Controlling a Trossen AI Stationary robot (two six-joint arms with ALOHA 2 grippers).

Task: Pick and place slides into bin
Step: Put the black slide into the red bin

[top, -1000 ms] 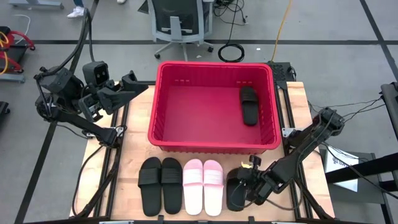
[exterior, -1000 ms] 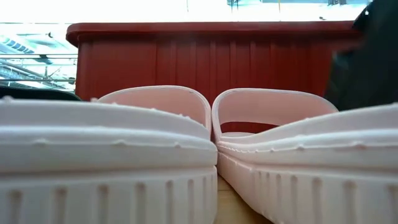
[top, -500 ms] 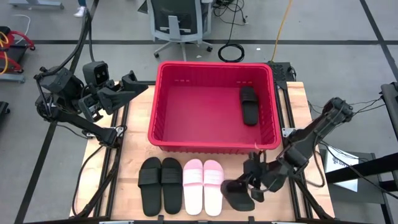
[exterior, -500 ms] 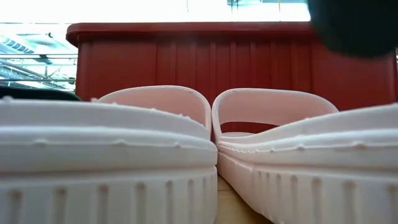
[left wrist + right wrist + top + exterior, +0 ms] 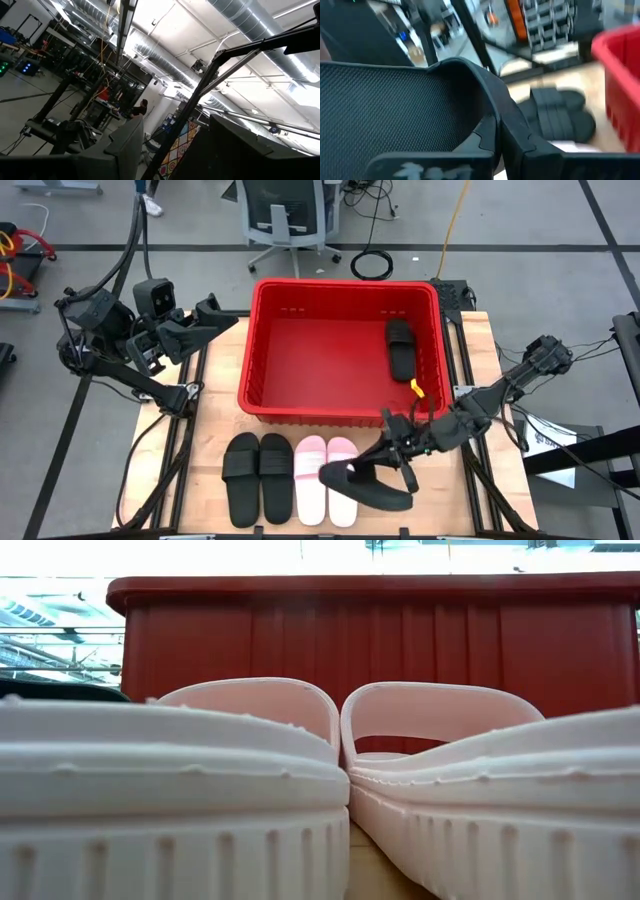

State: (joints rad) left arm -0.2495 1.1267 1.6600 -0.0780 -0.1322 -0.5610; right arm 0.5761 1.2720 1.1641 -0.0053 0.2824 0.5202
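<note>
From above, the right gripper (image 5: 398,461) holds a matte black slide sandal (image 5: 365,485) clenched, lifted over the wooden worktop (image 5: 215,405) before the bright red plastic bin (image 5: 342,412); the low view shows pink-white slides (image 5: 200,780). The left gripper (image 5: 222,317) waits, fingers spread.

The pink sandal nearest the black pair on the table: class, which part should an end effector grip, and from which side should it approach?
Grip the wide strap of the pink sandal, coming straight down from above. It lies flat, sole down, squeezed between a black sandal and its pink partner, so its sides are blocked while the arched strap stands clear.
</note>
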